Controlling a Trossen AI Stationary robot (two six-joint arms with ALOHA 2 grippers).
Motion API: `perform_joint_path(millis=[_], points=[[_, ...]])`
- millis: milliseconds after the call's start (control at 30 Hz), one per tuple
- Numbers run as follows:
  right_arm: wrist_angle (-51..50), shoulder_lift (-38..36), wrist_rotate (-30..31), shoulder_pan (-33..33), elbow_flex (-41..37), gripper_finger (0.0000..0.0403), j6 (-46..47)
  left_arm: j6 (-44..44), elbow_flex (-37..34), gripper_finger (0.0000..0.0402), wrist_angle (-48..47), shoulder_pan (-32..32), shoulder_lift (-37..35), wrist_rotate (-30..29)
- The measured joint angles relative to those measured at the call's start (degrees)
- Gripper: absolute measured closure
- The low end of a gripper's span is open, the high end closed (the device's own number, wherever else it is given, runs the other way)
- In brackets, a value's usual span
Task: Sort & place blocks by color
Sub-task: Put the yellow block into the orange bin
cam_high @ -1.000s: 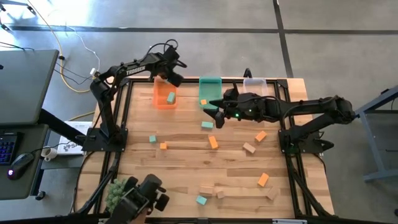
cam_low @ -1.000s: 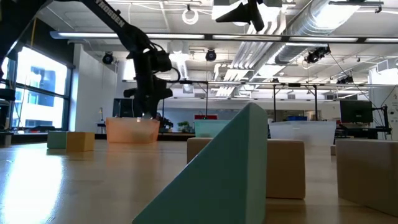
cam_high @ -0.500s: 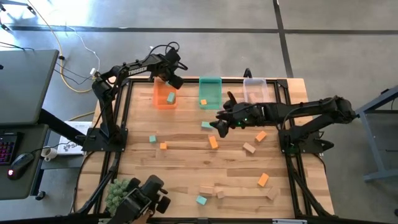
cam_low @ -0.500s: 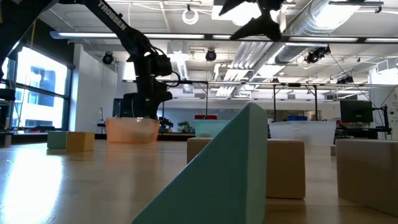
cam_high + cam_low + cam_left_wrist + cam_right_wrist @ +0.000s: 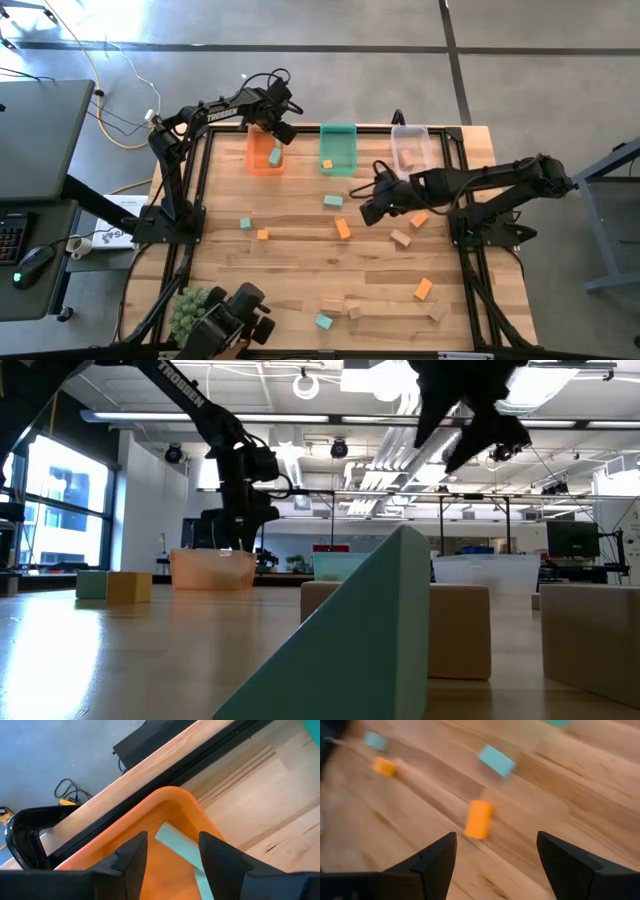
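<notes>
Jaws of left gripper (image 5: 170,851) part-open, empty, poised over the orange bin (image 5: 264,152) at table's (image 5: 300,270) 11 o'clock, a teal block (image 5: 274,157) lying inside it, likely missorted. Right gripper (image 5: 495,842) jaws wide, empty, above the orange bar (image 5: 343,228) near centre, probably heading for a block further right. Count: three bins (orange, teal (image 5: 337,148), clear (image 5: 410,146)); roughly a dozen blocks, most loose from centre to 5 o'clock.

bare wood (image 5: 300,260) mid-table (scattered blocks (image 5: 343,228) around)
</notes>
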Motion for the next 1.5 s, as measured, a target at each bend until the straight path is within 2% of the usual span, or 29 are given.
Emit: perform_joint_path(millis=[167,367,567,867,1067,1267,1400,1500], points=[[-7.05,0.00,2.05,1.78,0.00,0.0141,9.14,0.91,0.36,0.0236,-1.22,0.00,0.00,2.26],[-16.09,0.00,2.42,3.33,0.00,0.0141,20.32,3.04,5.34,0.0238,-5.28,-0.05,-0.09,3.91],[-23.69,0.00,2.44,4.32,0.00,0.0141,18.01,3.22,12.42,0.0238,-9.37,-0.07,-0.11,4.58],[-34.85,0.00,0.46,3.77,0.00,0.0141,-3.76,6.12,23.65,0.0240,-15.62,-1.67,-0.13,7.19],[-35.28,0.00,-3.83,0.91,0.00,0.0141,-24.06,6.12,29.50,0.0241,-18.12,-3.94,-0.13,12.41],[-35.33,0.00,-5.54,-2.91,0.00,0.0141,-46.36,5.59,33.58,0.0241,-20.60,-7.19,-0.15,16.48],[-35.17,0.00,-6.91,-4.37,-0.05,0.0141,-60.81,4.62,35.93,0.0241,-23.77,-9.82,-0.17,16.47],[-33.29,-0.02,-7.06,-4.92,-1.00,0.0141,-67.69,4.54,36.48,0.0241,-26.03,-11.97,-0.46,16.25]])
